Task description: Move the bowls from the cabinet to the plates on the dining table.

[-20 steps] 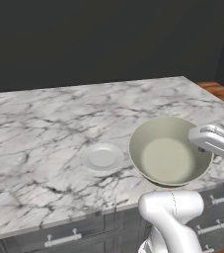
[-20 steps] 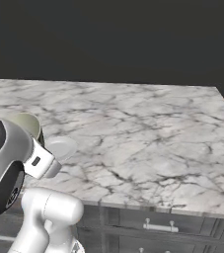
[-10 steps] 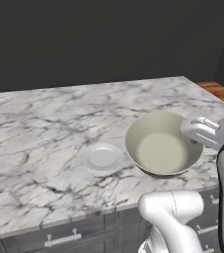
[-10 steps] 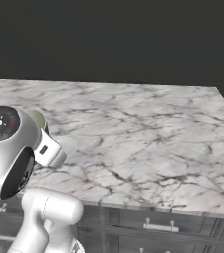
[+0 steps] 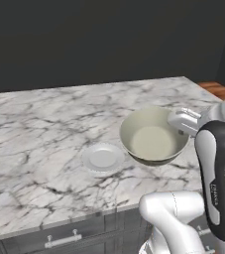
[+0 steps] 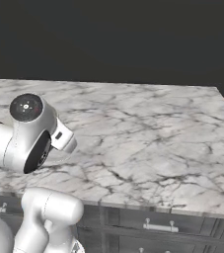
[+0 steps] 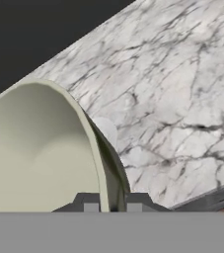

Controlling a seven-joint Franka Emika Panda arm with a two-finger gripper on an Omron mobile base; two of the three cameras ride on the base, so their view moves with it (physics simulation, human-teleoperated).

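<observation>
Swinging left since a second ago, the bowl hangs above the table, its rim pinched in the closed tool. Just left of the tool lies a plate, unobstructed. From the right base view, the arm hides both bowl and plate; the hand view shows a plate sliver behind the bowl.

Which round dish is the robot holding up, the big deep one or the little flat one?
The big deep one: the cream-green bowl, pinched by its rim in the hand, is off the table. The little flat plate lies on the marble table beside it.
</observation>
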